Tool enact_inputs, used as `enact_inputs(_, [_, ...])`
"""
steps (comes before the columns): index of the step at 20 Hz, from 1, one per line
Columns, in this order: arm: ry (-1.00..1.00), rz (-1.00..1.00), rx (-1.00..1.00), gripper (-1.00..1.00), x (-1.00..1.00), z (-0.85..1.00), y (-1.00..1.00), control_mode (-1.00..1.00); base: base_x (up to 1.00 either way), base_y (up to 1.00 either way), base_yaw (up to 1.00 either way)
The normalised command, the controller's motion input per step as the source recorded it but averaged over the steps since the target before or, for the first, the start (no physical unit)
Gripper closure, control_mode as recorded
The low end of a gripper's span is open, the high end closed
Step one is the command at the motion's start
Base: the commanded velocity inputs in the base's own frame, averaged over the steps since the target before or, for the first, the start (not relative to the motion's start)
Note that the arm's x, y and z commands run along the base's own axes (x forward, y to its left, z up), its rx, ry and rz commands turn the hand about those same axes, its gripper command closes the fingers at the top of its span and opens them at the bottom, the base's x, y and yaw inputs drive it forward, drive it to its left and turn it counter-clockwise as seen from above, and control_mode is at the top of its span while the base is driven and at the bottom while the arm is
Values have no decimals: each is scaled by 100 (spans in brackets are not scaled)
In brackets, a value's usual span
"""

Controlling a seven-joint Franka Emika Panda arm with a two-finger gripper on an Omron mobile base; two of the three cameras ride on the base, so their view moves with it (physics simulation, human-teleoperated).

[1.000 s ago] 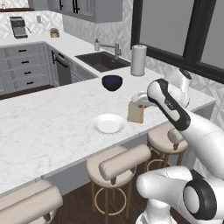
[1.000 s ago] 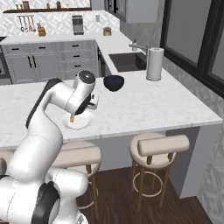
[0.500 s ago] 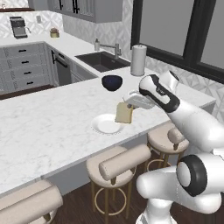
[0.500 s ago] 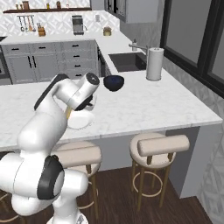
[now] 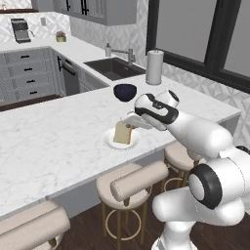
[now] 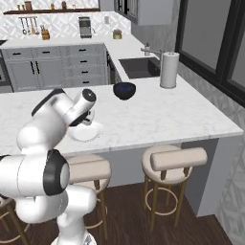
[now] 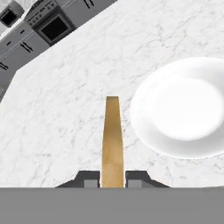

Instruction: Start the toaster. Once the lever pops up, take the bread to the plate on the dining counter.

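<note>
One slice of bread I see pinched edge-on in the gripper, standing upright above the dining counter, just beside the plate, which holds nothing.

Veined marble dining counter (glossy)

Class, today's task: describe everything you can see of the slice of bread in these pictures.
The bread is a thin, squarish, golden-tan slice with a slightly darker crust edge. It is held upright on edge, clamped between the two dark fingertips of the tool, which grip its top. In the hand view it shows edge-on as a narrow tan strip, hanging over the marble dining counter beside the white plate. In the left base view it appears just above the plate; contact cannot be told.
</note>
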Motion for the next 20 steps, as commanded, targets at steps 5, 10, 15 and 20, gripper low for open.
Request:
enact_inputs(5, [-4,-2,-1,100,33,-17,0,-100,0,0,0])
enact_inputs(10, [0,-3,-1,100,38,-11,-2,-100,0,0,0])
enact_inputs(15, [0,-1,-2,100,26,-15,-3,-100,0,0,0])
enact_inputs(20, [0,0,-7,100,12,-33,-7,-100,0,0,0])
